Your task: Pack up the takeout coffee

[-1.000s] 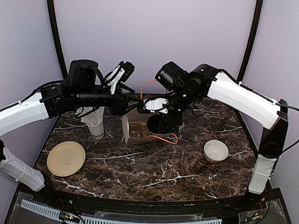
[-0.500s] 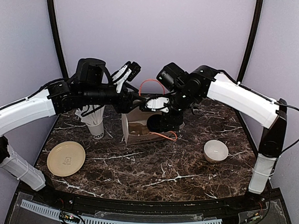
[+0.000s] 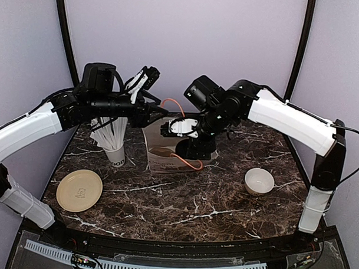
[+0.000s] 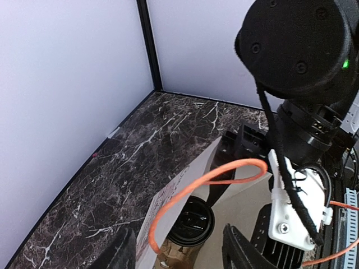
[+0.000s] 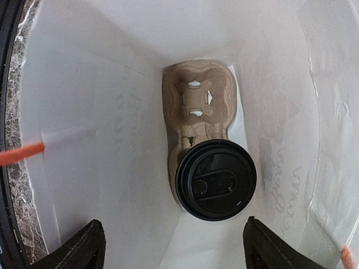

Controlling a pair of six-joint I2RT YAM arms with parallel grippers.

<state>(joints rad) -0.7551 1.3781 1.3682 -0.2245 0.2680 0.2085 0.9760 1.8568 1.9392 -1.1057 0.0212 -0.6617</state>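
seemingly, the placing step is wrapping up: the takeout coffee [image 5: 216, 179] is sitting upright with its black lid on, in one pocket of a brown pulp carrier [image 5: 193, 95] at the bottom of the white paper bag [image 5: 101, 140], which is standing toward the back of the worktop [image 3: 194, 209]. the right claw [image 5: 179, 247] is hanging over the bag's mouth and looking straight down, its fingers spread wide and holding nothing. the left claw [image 4: 180, 251] is hovering at the bag's rim, fingers likewise apart, with the bag's wall and an orange handle [image 4: 213, 179] running up between them; whether it is touching the paper i cannot tell. judging by this, the next move is calling for the left claw to close on the orange handle, and for the right one to stay at the bag.
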